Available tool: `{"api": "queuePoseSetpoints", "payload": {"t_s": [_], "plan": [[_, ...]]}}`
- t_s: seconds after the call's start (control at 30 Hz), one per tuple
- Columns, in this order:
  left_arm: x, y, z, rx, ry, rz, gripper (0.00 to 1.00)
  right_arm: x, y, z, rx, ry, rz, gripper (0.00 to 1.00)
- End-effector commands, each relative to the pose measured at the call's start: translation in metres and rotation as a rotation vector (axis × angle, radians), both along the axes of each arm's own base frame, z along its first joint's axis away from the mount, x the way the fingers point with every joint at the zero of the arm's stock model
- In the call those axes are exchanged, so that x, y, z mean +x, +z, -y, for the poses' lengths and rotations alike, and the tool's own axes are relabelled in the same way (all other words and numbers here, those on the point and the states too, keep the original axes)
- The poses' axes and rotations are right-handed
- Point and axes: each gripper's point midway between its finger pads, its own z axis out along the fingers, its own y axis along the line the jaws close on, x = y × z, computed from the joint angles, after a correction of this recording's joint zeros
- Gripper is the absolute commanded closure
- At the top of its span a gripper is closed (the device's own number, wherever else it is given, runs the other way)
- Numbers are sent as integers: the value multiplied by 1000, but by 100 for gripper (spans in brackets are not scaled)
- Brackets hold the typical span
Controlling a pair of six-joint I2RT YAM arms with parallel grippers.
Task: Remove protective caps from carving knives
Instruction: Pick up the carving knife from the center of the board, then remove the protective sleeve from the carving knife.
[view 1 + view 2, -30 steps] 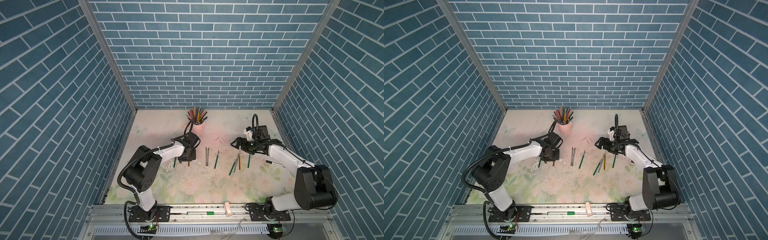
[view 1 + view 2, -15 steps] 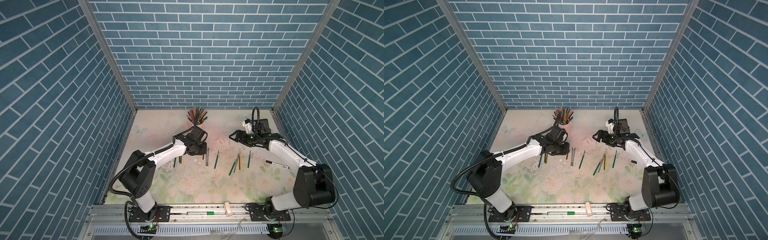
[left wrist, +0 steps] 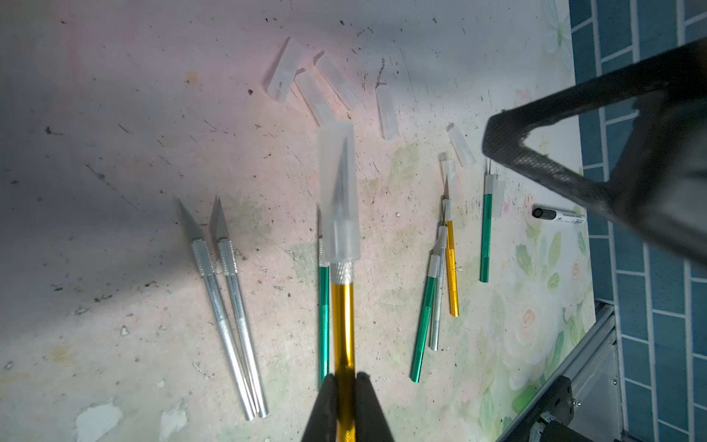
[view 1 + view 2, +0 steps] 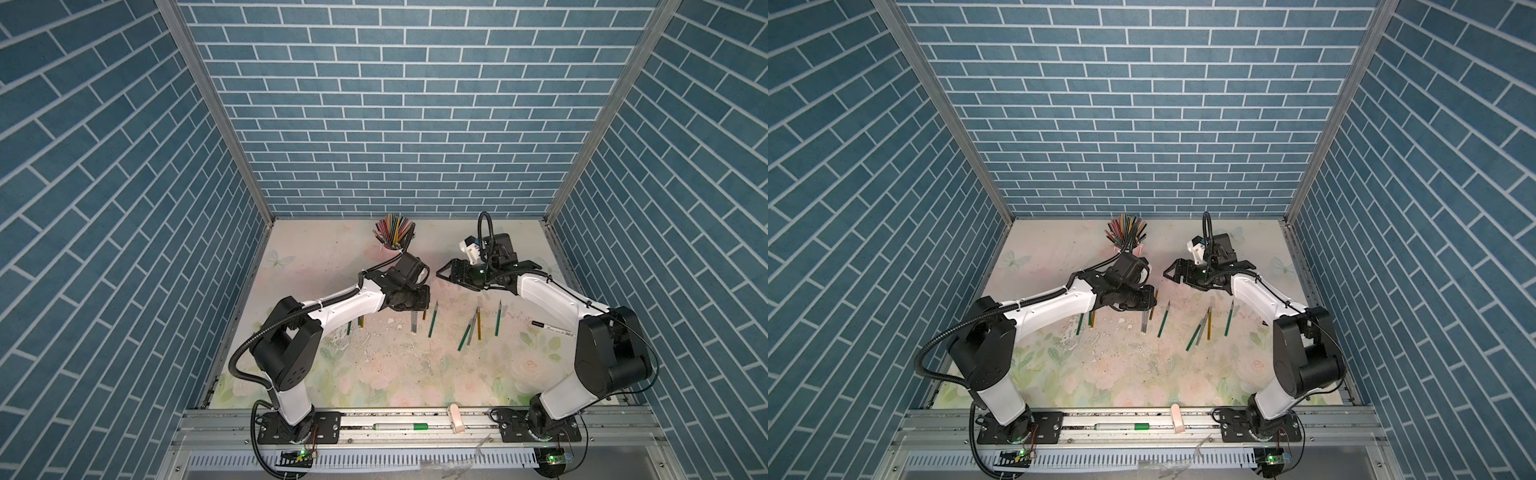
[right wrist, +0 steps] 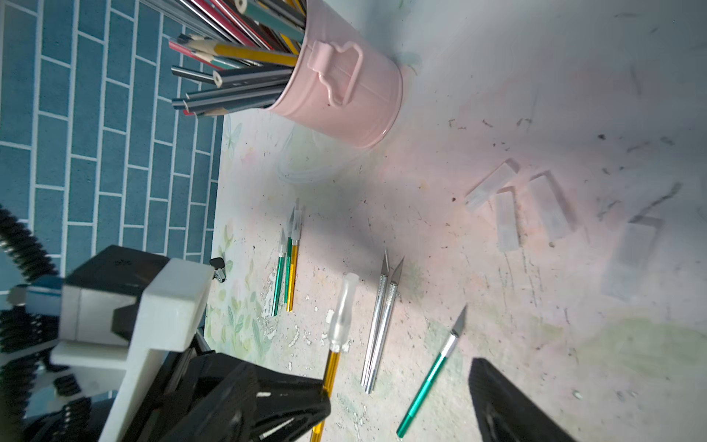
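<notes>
My left gripper (image 3: 346,382) is shut on the gold handle of a carving knife (image 3: 343,325), held above the table's middle (image 4: 424,314). Its blade wears a translucent protective cap (image 3: 339,199). To its right my right gripper (image 4: 478,286) hangs open and holds nothing; one finger (image 3: 535,160) reaches toward the capped tip. Several loose caps (image 3: 313,97) lie on the table behind. Two bare silver knives (image 3: 225,306), a green one (image 3: 323,306) and a mixed cluster (image 3: 440,275) lie below. Three more knives (image 5: 289,268) lie at the left.
A pink cup of coloured pencils (image 4: 392,239) stands at the back, close behind my left wrist. A white marker (image 4: 552,328) lies beside the right arm. A green-capped pen (image 4: 401,426) and a pale block (image 4: 455,417) rest on the front rail.
My left gripper has risen from the left group of knives and moved right and back with the gold knife. My right gripper has swung back and toward the middle, nearer the capped tip.
</notes>
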Motion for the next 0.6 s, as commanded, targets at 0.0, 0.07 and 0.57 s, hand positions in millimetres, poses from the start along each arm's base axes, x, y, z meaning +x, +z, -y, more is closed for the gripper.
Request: {"api": "queuePoseSetpoints", "payload": {"t_s": [0.0, 0.07, 0.57], "plan": [[3, 7, 13, -24, -5, 16, 89, 3, 3, -13, 32, 10, -13, 12], [3, 7, 13, -21, -5, 15, 88, 3, 0, -17, 35, 15, -23, 13], [1, 5, 11, -2, -10, 15, 88, 6, -19, -35, 33, 38, -73, 44]]}}
